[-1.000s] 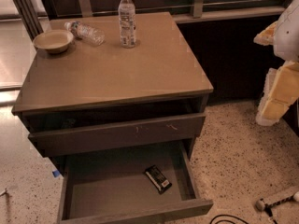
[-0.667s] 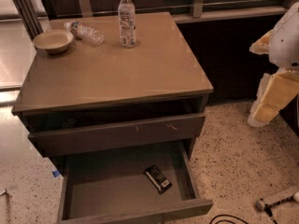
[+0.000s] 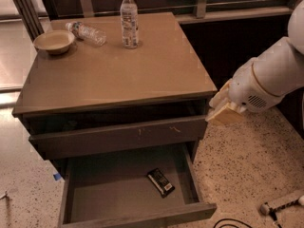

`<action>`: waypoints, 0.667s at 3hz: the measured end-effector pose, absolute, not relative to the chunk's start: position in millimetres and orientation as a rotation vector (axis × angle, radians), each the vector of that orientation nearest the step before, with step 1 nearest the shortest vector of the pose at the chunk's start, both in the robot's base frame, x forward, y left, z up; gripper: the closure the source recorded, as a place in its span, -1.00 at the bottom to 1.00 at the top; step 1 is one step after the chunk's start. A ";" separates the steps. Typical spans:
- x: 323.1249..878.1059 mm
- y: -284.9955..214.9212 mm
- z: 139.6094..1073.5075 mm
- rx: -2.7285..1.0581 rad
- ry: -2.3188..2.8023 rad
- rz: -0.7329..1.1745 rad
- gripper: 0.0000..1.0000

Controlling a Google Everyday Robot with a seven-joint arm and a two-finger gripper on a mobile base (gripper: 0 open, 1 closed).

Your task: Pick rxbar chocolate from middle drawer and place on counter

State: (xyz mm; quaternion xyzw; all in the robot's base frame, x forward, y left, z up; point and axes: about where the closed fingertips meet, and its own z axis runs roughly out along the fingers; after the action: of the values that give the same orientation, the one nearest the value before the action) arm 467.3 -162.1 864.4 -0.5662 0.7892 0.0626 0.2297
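The rxbar chocolate (image 3: 160, 182), a flat black bar with white print at its near end, lies on the floor of the pulled-out middle drawer (image 3: 104, 189), right of centre. The counter (image 3: 118, 75) is the cabinet's tan top slab above it. My gripper (image 3: 220, 110), tan-coloured at the end of the white arm, hangs beside the cabinet's front right corner. It is level with the upper drawer, above and to the right of the bar, and holds nothing that I can see.
On the counter's far side stand an upright water bottle (image 3: 128, 20), a lying bottle (image 3: 88, 32) and a bowl (image 3: 54, 41). The scratched upper drawer (image 3: 118, 137) is slightly ajar above the open one. A cable (image 3: 232, 222) and a small tool (image 3: 280, 205) lie on the floor at the right.
The arm has swung left and down from the right edge of the view, bringing the gripper up to the cabinet's front right corner. The bar and the drawers have not moved.
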 end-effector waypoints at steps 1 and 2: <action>483.5 -157.3 866.8 -1.509 2.132 0.141 0.64; 483.4 -157.5 867.3 -1.509 2.132 0.140 1.00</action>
State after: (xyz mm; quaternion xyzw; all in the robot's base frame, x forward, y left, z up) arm 483.4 -157.5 867.3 -0.5571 0.7871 0.0516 0.2597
